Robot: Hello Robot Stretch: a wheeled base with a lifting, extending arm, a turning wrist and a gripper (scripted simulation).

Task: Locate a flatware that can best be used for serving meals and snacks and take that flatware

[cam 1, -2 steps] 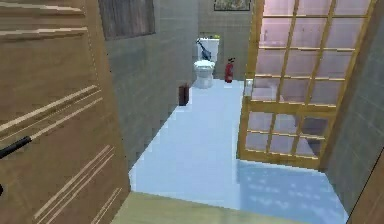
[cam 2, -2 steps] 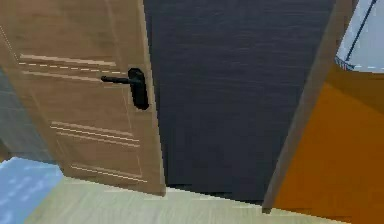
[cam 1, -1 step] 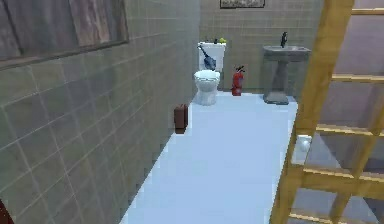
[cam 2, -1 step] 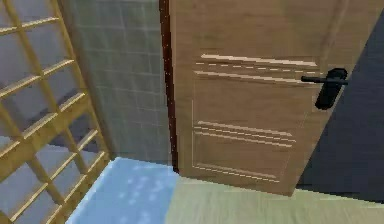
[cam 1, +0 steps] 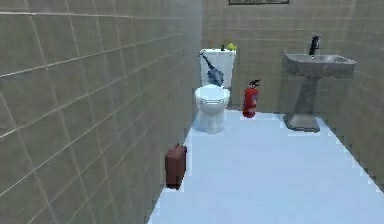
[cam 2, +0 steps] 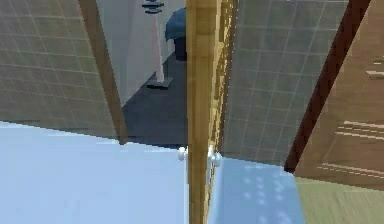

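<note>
Ahead of the robot, the forward view looks down a narrow bathroom with tan tiled walls and a pale blue floor. At the far end stands a white toilet, its bowl facing the camera; what is in the bowl cannot be told. On top of the tank sits a small yellow-green thing, and a blue-grey shape runs slantwise across the tank's front. Just beside the toilet, toward this view's right, a red fire extinguisher stands on the floor. Farther right, a grey pedestal sink stands against the wall, with a dark upright thing at the back of its rim; the basin's inside is hidden. Nearer the camera, a dark red-brown jerrycan rests against the wall on this view's left, its contents out of sight.

To the arm side, a wooden door is seen edge-on, with a pale knob on each face. On its left a doorway opens onto a darker floor, where a thin white pole stands beside a blue-grey thing. On its right come a tiled wall and a panelled wooden door.

Where the flatware lies cannot be told, nor how the gripper's fingers stand.
</note>
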